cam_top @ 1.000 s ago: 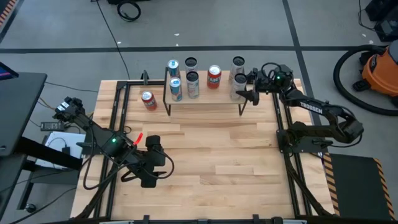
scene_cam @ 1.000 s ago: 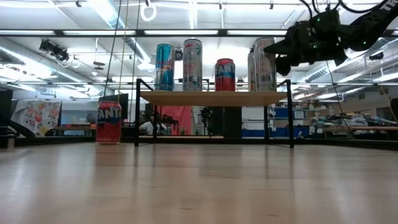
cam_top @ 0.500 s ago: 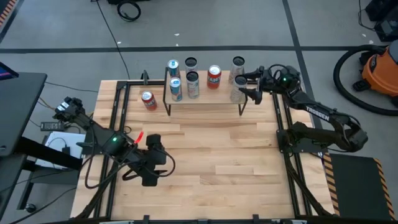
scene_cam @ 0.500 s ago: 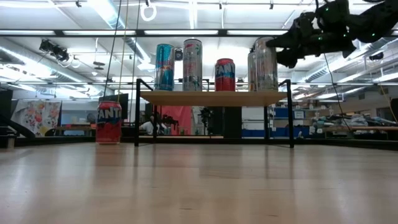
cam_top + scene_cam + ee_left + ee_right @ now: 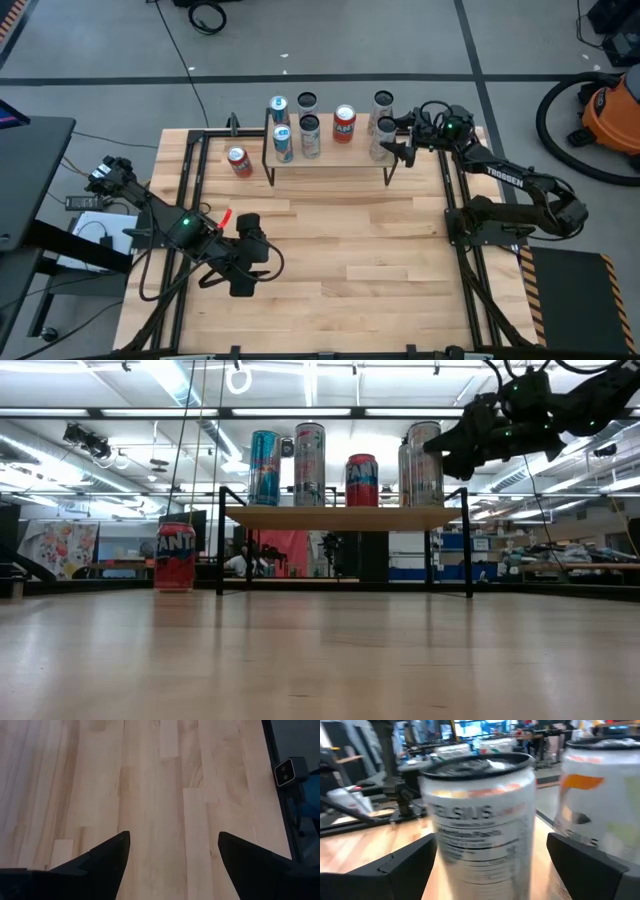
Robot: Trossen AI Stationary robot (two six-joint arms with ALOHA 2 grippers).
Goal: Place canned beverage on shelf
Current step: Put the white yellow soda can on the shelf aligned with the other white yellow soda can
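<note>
At the upper right of the high view, the right hand (image 5: 400,141) stands wide, fingers either side of a white can (image 5: 482,820) at the right end of the shelf (image 5: 345,516), holding nothing. Judged as release: draw straight back, level, so neither finger clips it or its neighbour (image 5: 602,805). The left hand (image 5: 172,865), also wide and empty, waits lower left over the bench (image 5: 330,250); a red can (image 5: 239,160) stands beside the shelf.

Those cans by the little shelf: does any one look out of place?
One does. A red Fanta can stands on the tabletop left of the shelf, while the others stand upright on it. Nothing looks tipped, spilled or dented.
</note>
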